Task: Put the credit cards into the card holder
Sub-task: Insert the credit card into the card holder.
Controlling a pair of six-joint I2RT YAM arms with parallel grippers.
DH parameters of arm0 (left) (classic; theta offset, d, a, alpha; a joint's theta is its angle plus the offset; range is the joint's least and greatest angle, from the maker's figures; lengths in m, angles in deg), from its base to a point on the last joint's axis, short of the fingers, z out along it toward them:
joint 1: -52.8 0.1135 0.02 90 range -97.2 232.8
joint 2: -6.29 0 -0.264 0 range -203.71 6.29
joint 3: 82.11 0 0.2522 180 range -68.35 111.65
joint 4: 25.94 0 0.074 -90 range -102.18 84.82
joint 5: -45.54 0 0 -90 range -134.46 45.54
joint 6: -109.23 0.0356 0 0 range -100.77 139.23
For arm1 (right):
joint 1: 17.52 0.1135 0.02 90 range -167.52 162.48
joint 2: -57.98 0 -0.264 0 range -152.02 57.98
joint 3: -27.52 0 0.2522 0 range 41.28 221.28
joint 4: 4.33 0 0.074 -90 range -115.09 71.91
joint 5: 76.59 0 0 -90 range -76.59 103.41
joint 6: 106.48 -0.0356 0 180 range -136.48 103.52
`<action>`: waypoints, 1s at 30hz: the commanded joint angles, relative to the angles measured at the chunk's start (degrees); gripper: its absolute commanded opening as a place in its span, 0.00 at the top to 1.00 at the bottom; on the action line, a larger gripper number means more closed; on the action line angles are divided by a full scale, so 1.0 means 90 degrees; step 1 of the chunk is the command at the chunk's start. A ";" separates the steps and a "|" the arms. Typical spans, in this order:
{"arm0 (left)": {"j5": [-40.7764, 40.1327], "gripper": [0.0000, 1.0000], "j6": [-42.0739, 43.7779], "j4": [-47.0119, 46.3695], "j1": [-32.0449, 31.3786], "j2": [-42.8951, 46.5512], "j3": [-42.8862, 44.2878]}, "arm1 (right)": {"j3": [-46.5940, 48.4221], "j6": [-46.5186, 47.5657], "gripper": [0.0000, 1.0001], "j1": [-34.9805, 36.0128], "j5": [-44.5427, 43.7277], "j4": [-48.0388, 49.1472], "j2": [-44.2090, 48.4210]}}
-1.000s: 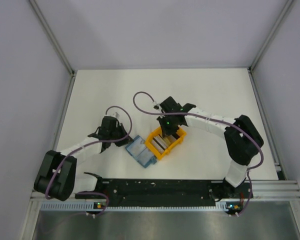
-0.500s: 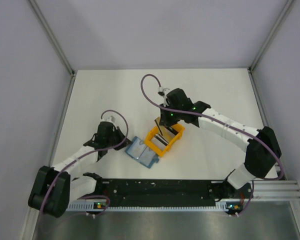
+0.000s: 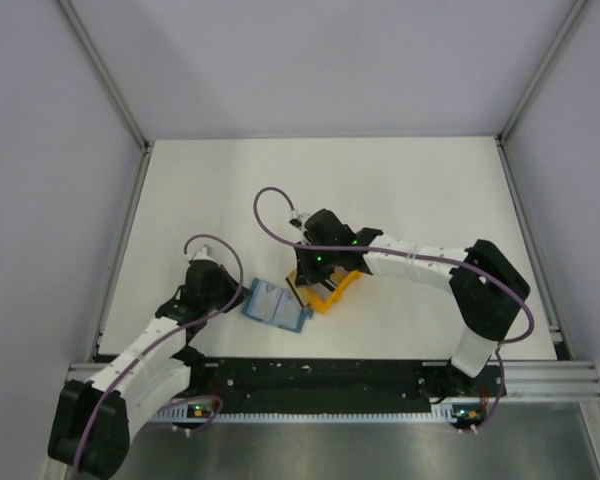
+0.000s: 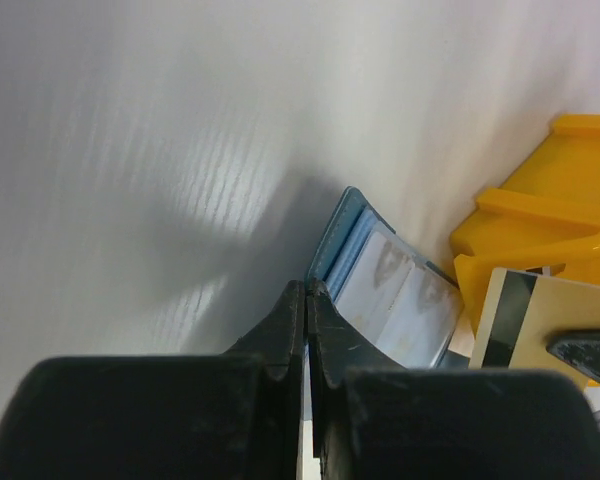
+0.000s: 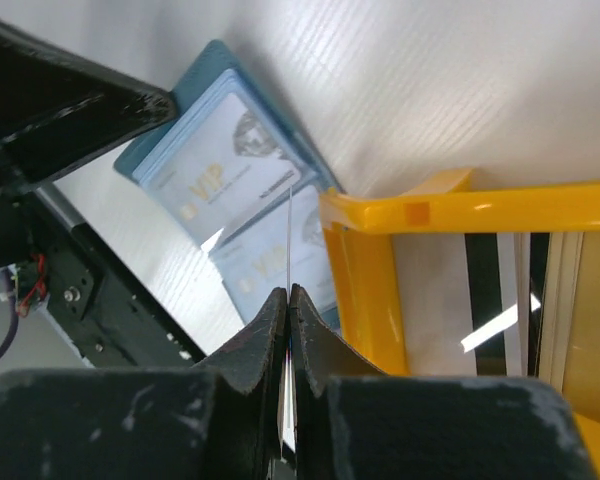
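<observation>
R gripper (image 5: pixel 288 292): fingers pressed tight on a card (image 4: pixel 552 322), pinching it at one end. In its own cam the card shows edge-on, a thin pale line running out from the tips. L wrist cam shows its face: tan w/ a dark stripe along one side. The card's free end sits over the wallet (image 5: pixel 215 165), above the pocket nearest the rack (image 5: pixel 450 212). Can't tell if it touches the pocket or is in any slot yet.

Wallet lies open and flat on the table (image 4: pixel 130 150), teal outer edge showing, pale blue pockets up, "VIP" print visible on both pockets. One side is right against the rack's corner, the other by the L gripper.

Rack is orange, open-frame, just right of the wallet. More cards (image 5: pixel 585 340) stand in it on edge, tan w/ dark stripes, packed close together.

L gripper (image 4: pixel 306 292): fingers closed against each other, only a thin pale sliver between them lower down. Tips are at the wallet's outer edge, low by the table. Can't tell if they grip the edge or only touch it.

Top cam: both arms reach in toward the middle near side of the table, w/ wallet between the 2 grippers and rack under the R one.
</observation>
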State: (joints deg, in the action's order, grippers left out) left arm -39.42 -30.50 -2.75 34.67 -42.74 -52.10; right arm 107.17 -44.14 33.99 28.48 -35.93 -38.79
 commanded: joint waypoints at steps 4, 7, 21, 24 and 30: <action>-0.0072 1.00 -0.0118 0.0066 0.0022 0.0351 -0.0243 | 0.0092 -0.0188 1.00 -0.0361 -0.0707 0.0567 -0.0400; 0.0133 1.00 -0.0060 -0.0052 0.0022 0.0429 -0.0292 | -0.0161 -0.0159 1.00 -0.0721 -0.0844 0.0528 -0.0332; 0.0446 1.00 -0.0567 -0.0482 0.0022 0.0907 -0.0624 | -0.0310 -0.0227 1.00 -0.0880 -0.0092 0.0713 0.0429; 0.0543 1.00 -0.0646 -0.0559 0.0022 0.1131 -0.0673 | -0.0153 -0.0383 1.00 -0.0578 -0.0044 0.0713 0.0567; 0.0768 1.00 -0.0656 -0.0540 0.0013 0.1532 -0.0741 | -0.0630 -0.1359 1.00 -0.0147 -0.0151 0.1181 0.0431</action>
State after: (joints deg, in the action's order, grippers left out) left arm -34.59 -35.55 -4.48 34.65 -31.27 -57.76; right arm 103.30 -49.58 30.67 26.79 -29.14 -35.27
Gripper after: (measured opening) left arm 0.010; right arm 0.006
